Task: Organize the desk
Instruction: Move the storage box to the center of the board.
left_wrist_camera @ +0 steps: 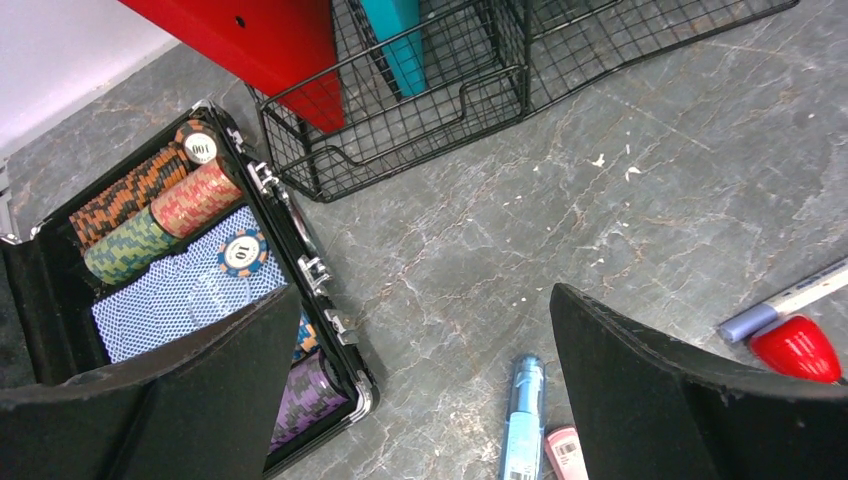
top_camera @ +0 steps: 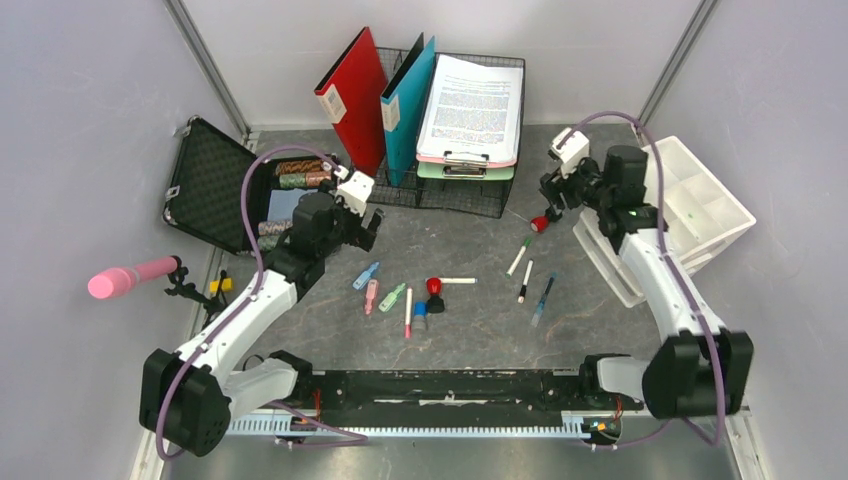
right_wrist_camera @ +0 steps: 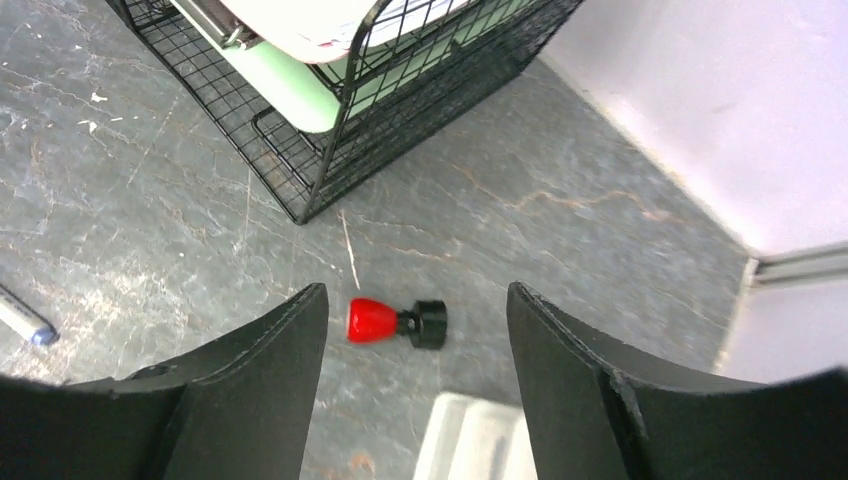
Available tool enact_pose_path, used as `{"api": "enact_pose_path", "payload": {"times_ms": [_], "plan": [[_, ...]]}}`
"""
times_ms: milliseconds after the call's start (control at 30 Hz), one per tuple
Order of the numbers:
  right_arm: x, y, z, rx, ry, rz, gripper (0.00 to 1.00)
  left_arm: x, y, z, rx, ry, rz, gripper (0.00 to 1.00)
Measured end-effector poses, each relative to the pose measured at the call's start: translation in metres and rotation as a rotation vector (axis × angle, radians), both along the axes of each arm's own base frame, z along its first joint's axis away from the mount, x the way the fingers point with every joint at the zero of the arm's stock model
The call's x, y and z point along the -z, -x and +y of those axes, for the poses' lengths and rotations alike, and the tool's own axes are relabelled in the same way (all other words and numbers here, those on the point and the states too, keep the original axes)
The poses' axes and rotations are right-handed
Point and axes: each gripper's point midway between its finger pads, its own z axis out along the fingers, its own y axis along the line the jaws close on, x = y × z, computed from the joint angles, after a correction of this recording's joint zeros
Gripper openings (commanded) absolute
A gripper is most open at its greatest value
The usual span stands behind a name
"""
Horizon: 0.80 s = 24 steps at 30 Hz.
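Mottled dark-grey desk point(top_camera: 480, 335) inside pale grey walls point(top_camera: 90, 120); left gripper point(left_wrist_camera: 425, 295) and right gripper point(right_wrist_camera: 415, 290) both released.

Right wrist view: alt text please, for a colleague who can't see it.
The right hand, open, frames a small red object with a black end, lying on its side on the grey desk, ungripped. Beyond it stands a black wire rack holding clipboards, with a pale wall at right.

In the left wrist view the top edge cuts off the red folder point(left_wrist_camera: 270, 40), and the left claw point(left_wrist_camera: 422, 300) hides part of the black case point(left_wrist_camera: 285, 225). In the top view, print on the clipboard sheet point(top_camera: 472, 108) is too small to read.
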Motion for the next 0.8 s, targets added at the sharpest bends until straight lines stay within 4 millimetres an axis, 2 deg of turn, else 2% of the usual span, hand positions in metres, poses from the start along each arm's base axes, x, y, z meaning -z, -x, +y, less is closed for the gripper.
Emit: {"api": "enact_pose_path", "payload": {"times_ms": [167, 267, 333, 467, 567, 667, 800], "plan": [[-0.044, 0.037, -0.025, 0.097, 0.088, -0.061, 0.76, -0.008, 0.008, -0.004, 0.029, 0.031, -0.006, 1.0], [-0.067, 0.046, -0.045, 0.177, 0.135, -0.079, 0.76, -0.012, 0.011, -0.008, 0.049, 0.049, -0.009, 1.0], [-0.073, 0.048, -0.059, 0.227, 0.164, -0.067, 0.76, -0.015, 0.013, -0.01, 0.061, 0.061, -0.013, 1.0], [-0.06, 0.05, -0.083, 0.297, 0.216, 0.022, 0.76, -0.016, 0.015, -0.012, 0.071, 0.069, -0.014, 1.0], [-0.038, 0.053, -0.096, 0.323, 0.254, 0.117, 0.75, -0.016, 0.015, -0.012, 0.071, 0.07, -0.013, 1.0], [-0.018, 0.057, -0.104, 0.328, 0.281, 0.196, 0.74, -0.015, 0.015, -0.012, 0.073, 0.07, -0.011, 1.0], [-0.002, 0.057, -0.107, 0.322, 0.298, 0.255, 0.68, -0.014, 0.016, -0.013, 0.082, 0.073, -0.007, 1.0]]}}
